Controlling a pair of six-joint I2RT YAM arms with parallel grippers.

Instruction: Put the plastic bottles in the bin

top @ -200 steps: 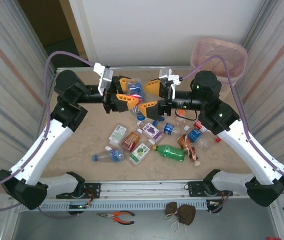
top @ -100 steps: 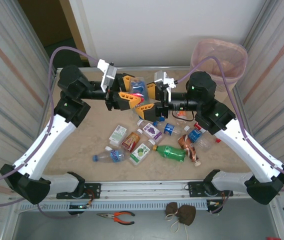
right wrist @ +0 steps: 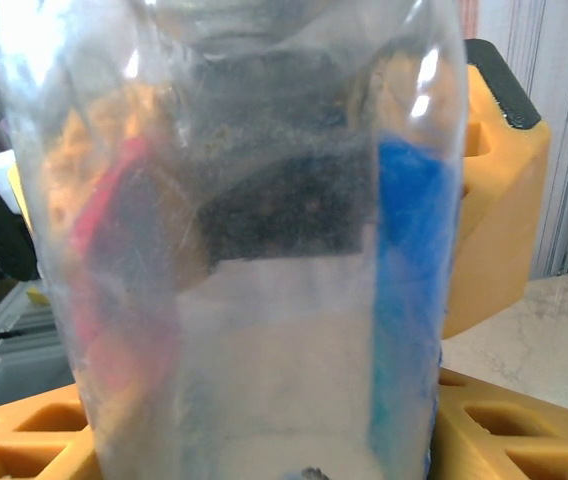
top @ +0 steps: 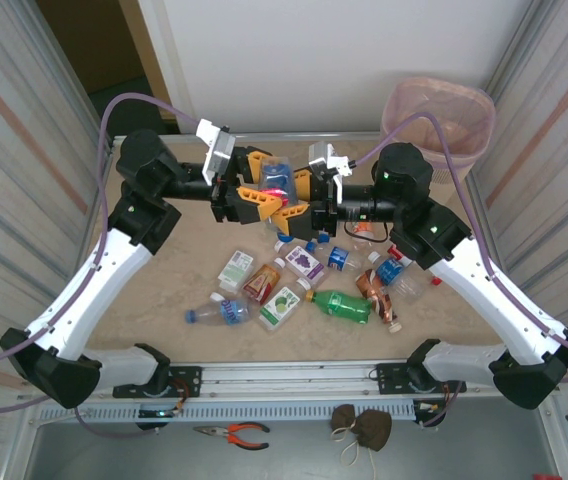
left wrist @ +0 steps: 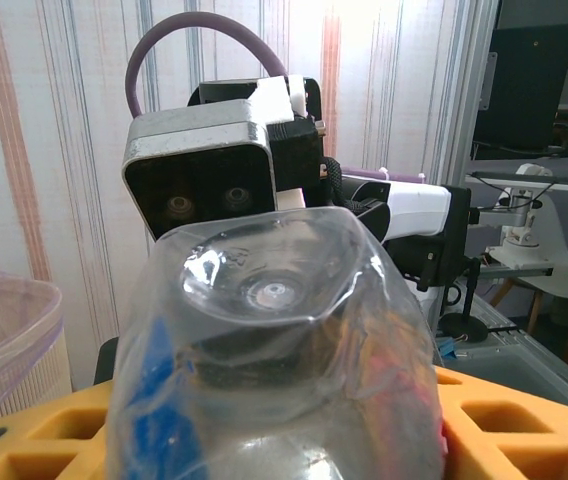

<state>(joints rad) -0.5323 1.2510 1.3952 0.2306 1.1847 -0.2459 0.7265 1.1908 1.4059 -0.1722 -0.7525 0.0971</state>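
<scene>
Left tool (top: 264, 184) and right tool (top: 296, 194) both clamp the clear red/blue-label bottle (top: 276, 176), arms reaching inward, wrists head-on, above the worktop (top: 164, 290). Bin (top: 439, 115) sits far right.

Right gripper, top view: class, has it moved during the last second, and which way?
Yes. The right gripper has shifted left, away from the bin and nearer the clear bottle that the left gripper holds up.
</scene>
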